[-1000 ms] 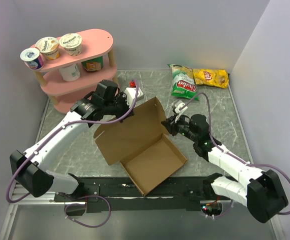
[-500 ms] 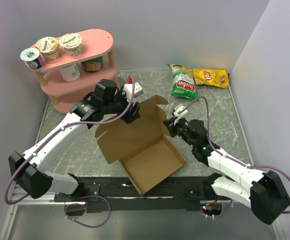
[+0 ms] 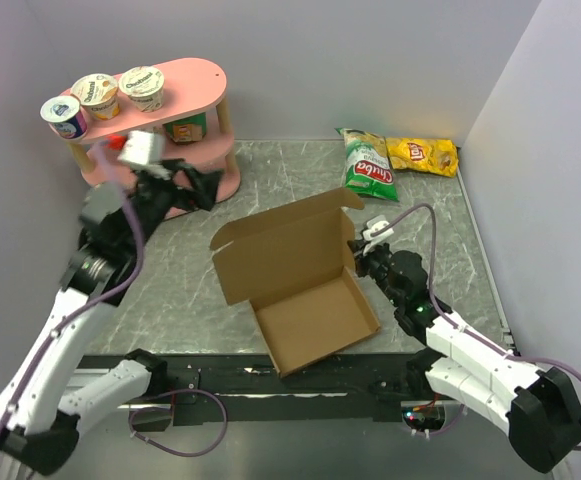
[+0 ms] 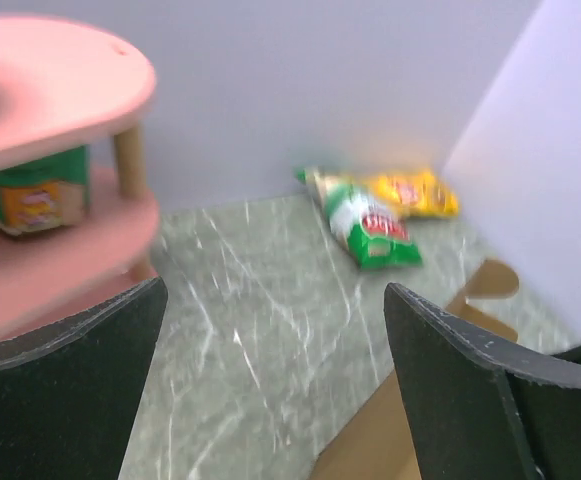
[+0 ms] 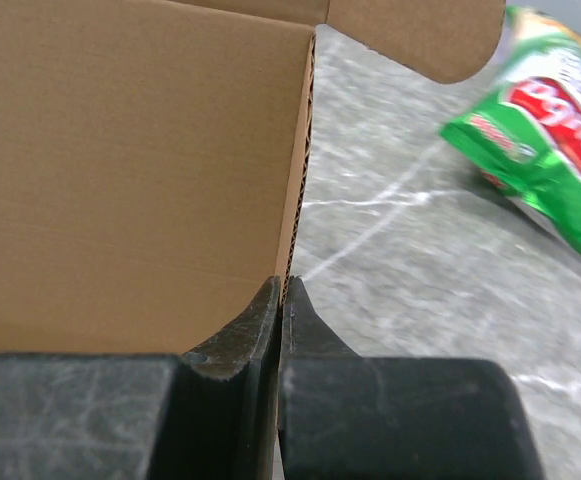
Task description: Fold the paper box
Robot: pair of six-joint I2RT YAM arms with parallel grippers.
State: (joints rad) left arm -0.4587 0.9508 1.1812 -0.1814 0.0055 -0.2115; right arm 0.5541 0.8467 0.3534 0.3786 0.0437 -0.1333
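Paper box (image 3: 300,275) released: left fingers (image 3: 198,186) withdrawn, spread; right fingers (image 5: 267,325) pinch wall.

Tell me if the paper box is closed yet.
Open: the paper box has its lid standing up behind the tray; the right gripper pinches the lid's edge.

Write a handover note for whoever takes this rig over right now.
Left tool: open, holding nothing, up by the pink shelf, clear of the box.
Right tool: shut on the box's right edge, at the lid.
Box: mid-table. The tray lies flat with its walls up. The lid is raised and its end flaps are not folded in.
Done: tray looks formed.
Left: probably fold the lid's flaps in, swing the lid down and tuck it shut.
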